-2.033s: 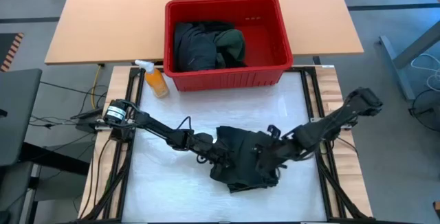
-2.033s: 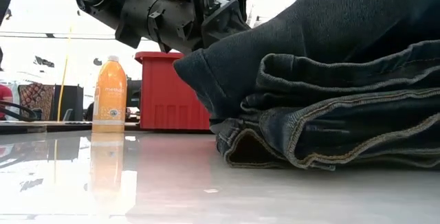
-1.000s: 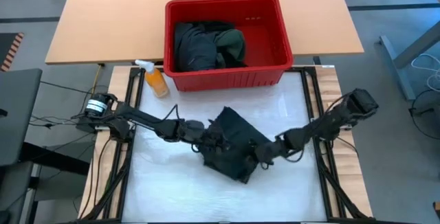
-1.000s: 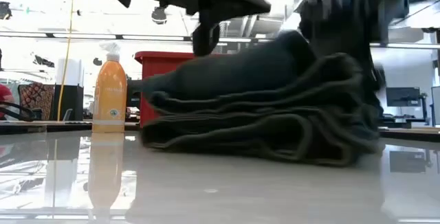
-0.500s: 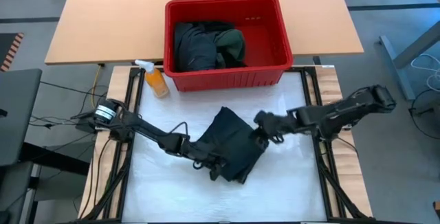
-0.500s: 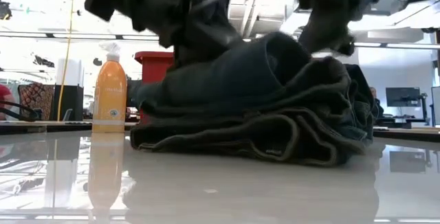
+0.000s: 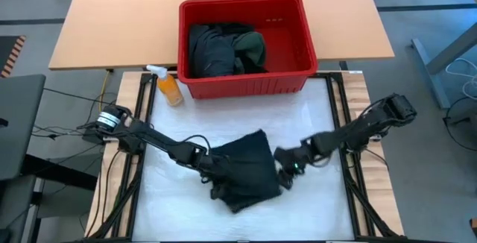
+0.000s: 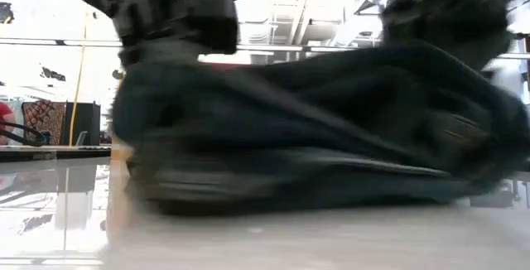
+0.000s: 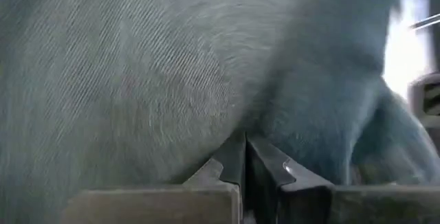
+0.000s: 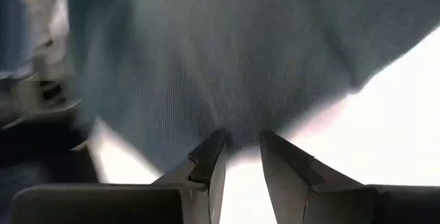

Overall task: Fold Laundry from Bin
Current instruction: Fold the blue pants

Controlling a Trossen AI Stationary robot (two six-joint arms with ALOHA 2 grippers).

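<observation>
We count one red bin (image 7: pixel 302 45), and in it two dark garments (image 7: pixel 223 49). One folded dark garment (image 7: pixel 246 172) lies on the table in front of the bin, one orange spray bottle (image 7: pixel 168 86) beside its corner. Two arms, two grippers: left gripper (image 7: pixel 215 185), right gripper (image 7: pixel 285 167).

A folded garment (image 7: pixel 246 170) lies on the table (image 7: pixel 320 213) between the two grippers: the left gripper (image 7: pixel 215 183) at one edge, the right gripper (image 7: pixel 283 170) at the opposite edge, seemingly touching the cloth, though blur leaves this unsure. Beyond both grippers, past the garment, stands the bin (image 7: pixel 298 12) with more laundry (image 7: pixel 223 49) in it. A spray bottle (image 7: pixel 168 86) stands just beside the bin, on the left gripper's side.
</observation>
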